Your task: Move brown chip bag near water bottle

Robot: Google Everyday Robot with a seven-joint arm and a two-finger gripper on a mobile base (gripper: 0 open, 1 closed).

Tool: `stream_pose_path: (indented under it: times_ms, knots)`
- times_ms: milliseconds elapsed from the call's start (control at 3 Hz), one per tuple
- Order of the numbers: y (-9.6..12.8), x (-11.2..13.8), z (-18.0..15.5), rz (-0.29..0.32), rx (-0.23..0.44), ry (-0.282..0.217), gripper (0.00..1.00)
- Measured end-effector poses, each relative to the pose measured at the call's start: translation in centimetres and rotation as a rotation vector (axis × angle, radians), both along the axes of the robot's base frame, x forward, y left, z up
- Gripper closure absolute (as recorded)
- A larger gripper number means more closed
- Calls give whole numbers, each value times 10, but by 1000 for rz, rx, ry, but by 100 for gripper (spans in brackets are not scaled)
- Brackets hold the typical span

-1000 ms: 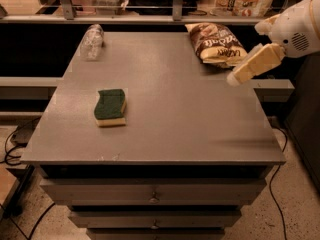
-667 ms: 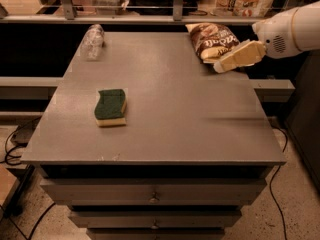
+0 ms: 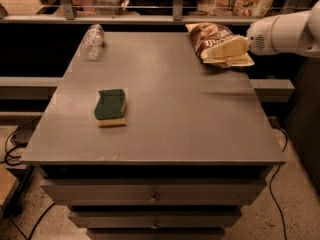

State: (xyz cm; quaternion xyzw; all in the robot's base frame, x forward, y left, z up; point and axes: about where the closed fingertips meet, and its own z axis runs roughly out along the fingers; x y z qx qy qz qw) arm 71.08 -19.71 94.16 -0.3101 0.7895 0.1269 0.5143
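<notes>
Found the water bottle (image 3: 92, 41) lying on its side near the far left corner of the grey table (image 3: 165, 134), cap end pointing away toward the back rail (image 3: 125, 19). Saw nothing touching it. Noted, nearer the front and still on the left half, a green-and-yellow sponge (image 3: 110, 107) lying flat, green face up, well apart from the bottle. Passed over a bare stretch of tabletop in the middle. Spotted the brown chip bag (image 3: 209, 35) at the far right corner of the table, lying flat with its printed side up, well apart from the bottle across the width of the top. Made out the gripper (image 3: 210, 57) down over the near end of the bag, cream-coloured, pointing left and hiding part of the bag beneath it. Could not tell whether wide, narrow or closed on the bag. Traced the white arm (image 3: 285, 31) from the gripper out past the right edge. Saw drawers (image 3: 155, 199) under the tabletop.
</notes>
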Motion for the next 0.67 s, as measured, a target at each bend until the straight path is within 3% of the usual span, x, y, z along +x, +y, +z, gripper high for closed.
stream_pose_path:
  times_ms: [667]
  knots:
    - [-6, 59, -49, -85, 35, 96, 0]
